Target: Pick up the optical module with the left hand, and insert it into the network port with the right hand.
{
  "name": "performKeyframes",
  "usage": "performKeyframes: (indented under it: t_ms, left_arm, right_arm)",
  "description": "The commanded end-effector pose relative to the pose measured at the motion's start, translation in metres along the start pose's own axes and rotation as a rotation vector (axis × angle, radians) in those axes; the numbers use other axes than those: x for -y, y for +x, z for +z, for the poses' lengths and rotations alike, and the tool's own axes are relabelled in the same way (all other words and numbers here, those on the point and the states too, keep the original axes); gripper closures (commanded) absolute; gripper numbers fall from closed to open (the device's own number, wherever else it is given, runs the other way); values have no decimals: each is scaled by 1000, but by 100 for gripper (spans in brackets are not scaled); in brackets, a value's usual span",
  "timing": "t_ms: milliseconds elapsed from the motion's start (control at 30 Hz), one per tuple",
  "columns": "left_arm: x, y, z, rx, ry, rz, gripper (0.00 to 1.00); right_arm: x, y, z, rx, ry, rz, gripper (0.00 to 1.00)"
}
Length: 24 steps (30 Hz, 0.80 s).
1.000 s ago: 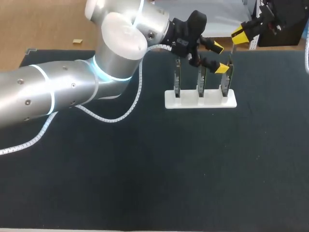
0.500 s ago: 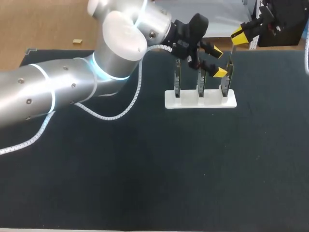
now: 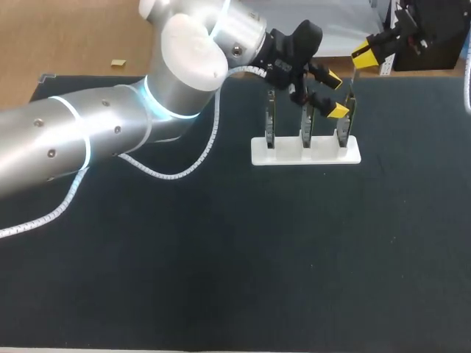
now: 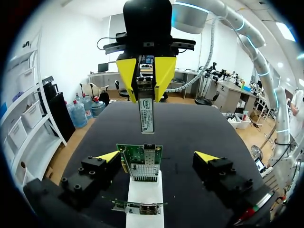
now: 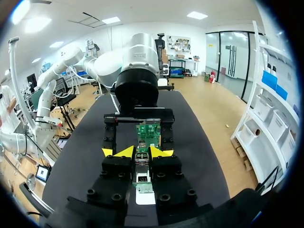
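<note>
**Held high, not yet inserted**

On the dark tabletop (image 3: 221,257), a white stand (image 3: 305,152) carries upright network cards (image 3: 270,121). The left end effector (image 4: 157,156) is released, its fingers flanking the end card (image 4: 138,153) without touching. Beyond, the right end effector (image 4: 146,80) grasps the optical module (image 4: 147,114), which hangs above that card.

Head view: left arm (image 3: 51,151) cut off at the 9 o'clock edge, right gripper (image 3: 366,53) cut off at 1 o'clock. Optical module (image 3: 354,76) under it too thin to make out. Left gripper (image 3: 335,93) hides the middle card's (image 3: 306,126) top. Right wrist view: card's lower part hidden behind own fingers.
</note>
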<state>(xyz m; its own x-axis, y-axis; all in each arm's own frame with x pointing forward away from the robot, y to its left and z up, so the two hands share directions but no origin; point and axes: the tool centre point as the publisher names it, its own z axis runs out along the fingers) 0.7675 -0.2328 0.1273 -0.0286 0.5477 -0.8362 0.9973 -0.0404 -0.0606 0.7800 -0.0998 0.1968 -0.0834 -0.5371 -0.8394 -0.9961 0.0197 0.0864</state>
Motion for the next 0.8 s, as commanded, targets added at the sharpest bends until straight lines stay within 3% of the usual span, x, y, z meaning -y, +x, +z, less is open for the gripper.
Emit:
performKeyframes:
  t_ms: [33, 800]
  left_arm:
    - [-1, -1, 1, -6, 5, 3, 0]
    - [2, 0, 2, -12, 5, 1, 0]
  right_arm:
    - [-1, 0, 0, 1, 3, 0, 100]
    - [-3, 0, 1, 0, 5, -4, 100]
